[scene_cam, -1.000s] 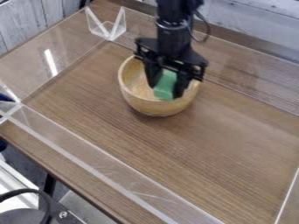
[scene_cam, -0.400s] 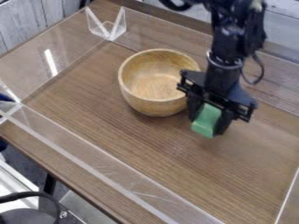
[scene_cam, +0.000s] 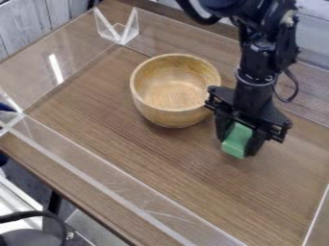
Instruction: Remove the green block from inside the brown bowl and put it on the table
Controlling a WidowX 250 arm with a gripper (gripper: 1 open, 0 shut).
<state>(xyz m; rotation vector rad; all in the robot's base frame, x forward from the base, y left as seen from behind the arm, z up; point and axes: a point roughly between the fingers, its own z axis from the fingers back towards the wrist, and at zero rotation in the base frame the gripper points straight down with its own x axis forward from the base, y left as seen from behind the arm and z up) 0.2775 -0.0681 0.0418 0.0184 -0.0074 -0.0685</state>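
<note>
The green block [scene_cam: 238, 140] is held upright between the black fingers of my gripper [scene_cam: 241, 142], which points straight down and is shut on it. It hangs just over the table [scene_cam: 129, 163], to the right of the brown bowl [scene_cam: 171, 90]. I cannot tell whether the block's bottom edge touches the wood. The bowl stands empty, its pale inside fully visible.
Clear acrylic walls [scene_cam: 77, 183] run along the table's edges. A small clear acrylic piece [scene_cam: 115, 27] stands at the far left corner. Bare wood-grain surface stretches in front of and to the right of the bowl.
My gripper has carried the green block out of the bowl to the right and lowered it toward the tabletop. The bowl has stayed put.
</note>
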